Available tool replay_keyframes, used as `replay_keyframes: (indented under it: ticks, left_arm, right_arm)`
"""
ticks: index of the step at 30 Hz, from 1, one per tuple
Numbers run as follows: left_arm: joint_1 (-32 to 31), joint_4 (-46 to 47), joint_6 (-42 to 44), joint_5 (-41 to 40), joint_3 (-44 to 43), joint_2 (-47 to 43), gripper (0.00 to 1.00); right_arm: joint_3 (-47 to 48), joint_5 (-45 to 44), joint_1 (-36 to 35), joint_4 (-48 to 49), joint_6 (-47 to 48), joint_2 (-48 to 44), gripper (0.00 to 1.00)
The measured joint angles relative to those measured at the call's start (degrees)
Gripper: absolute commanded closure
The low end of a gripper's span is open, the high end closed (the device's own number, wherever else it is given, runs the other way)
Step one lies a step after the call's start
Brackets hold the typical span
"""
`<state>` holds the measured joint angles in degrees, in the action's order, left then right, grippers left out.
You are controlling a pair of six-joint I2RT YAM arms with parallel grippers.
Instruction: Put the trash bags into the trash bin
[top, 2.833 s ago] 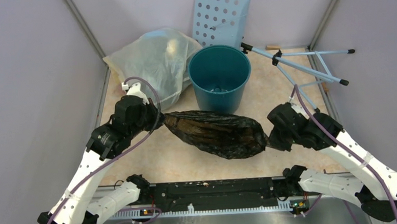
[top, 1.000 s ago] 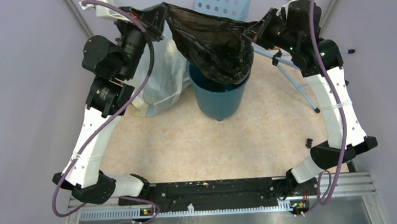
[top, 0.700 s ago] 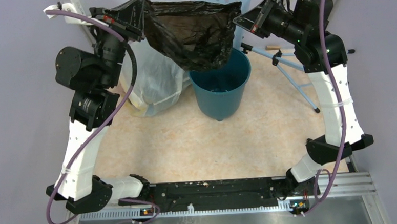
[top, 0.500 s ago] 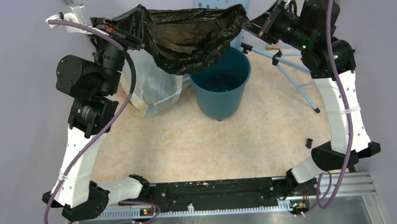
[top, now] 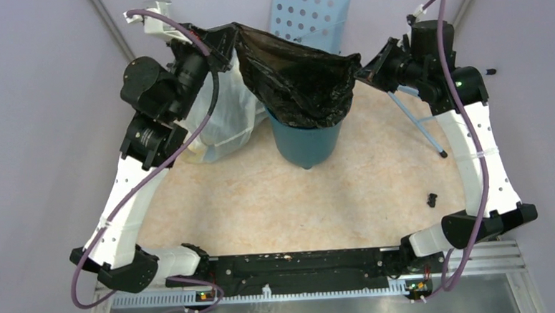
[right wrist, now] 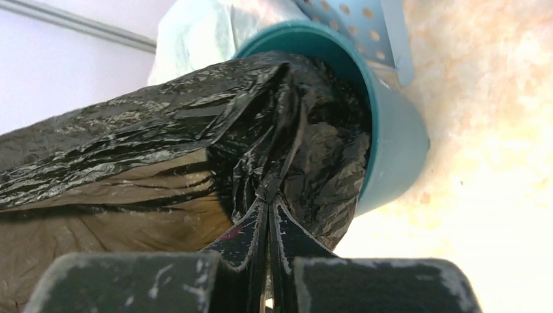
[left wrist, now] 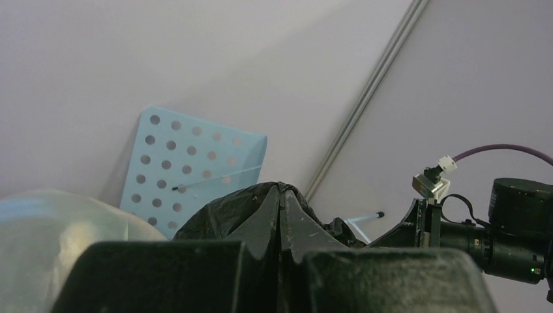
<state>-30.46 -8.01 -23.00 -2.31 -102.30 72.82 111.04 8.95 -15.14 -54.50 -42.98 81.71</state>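
On my left, the left gripper (top: 230, 37) is up near the back wall. Its fingers are pressed together on the left corner of the bag (top: 299, 83). In the left wrist view I see the two tips meeting, with black plastic bunched right at them. Under that arm the clear bag (top: 219, 124) bulges against the left wall, just beside the bin (top: 304, 142).

The bag hangs stretched between my two grippers and sags in the middle. Its lowest part is down in the bin's mouth and hides most of the rim from above. From the right wrist I see crinkled plastic filling the opening, with the teal wall showing below it. The bin stands upright on the table (top: 262, 200). Behind it the holed panel (top: 307, 17) leans at the back wall.

On my right, the right gripper (top: 361, 64) has its fingers shut tight, pinching a twisted bit of the bag's right corner. Past that arm the pale blue stand (top: 416, 117) lies on the table. A small black piece (top: 432, 199) sits near the right arm, well apart from the bin.
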Motion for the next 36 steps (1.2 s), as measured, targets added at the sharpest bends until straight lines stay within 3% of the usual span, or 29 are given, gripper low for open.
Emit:
replay_keyframes:
  ticks: [6, 11, 19, 25, 29, 36]
  left_arm:
    - [0.94, -7.43, -3.63, 2.14, -4.94, 6.21, 1.00]
    - [3.58, -12.37, -7.06, 7.13, -6.10, 10.99, 1.00]
    - [5.79, -13.46, -9.07, 10.75, 0.48, 11.45, 1.00]
    - [5.95, -9.88, -10.38, 15.08, 1.49, 13.68, 1.00]
    - [5.99, -5.90, -11.65, 18.23, 2.60, 16.87, 1.00]
    - [5.95, 0.31, -11.82, 23.71, 1.11, 27.98, 1.00]
  right_arm:
    - [-1.86, 2.73, 0.00, -1.77, 1.68, 1.22, 1.00]
    - [-1.86, -4.11, 0.37, -5.20, 3.02, 1.60, 1.00]
    - [-0.63, -12.00, 7.48, -6.73, 3.45, 1.57, 1.00]
    - [1.55, -13.92, 8.07, -6.19, 4.52, 1.60, 1.00]
    - [-0.37, -12.31, 8.09, -3.80, 5.64, 1.36, 1.00]
    - [-9.40, 1.09, 7.58, 5.35, 5.88, -0.48, 1.00]
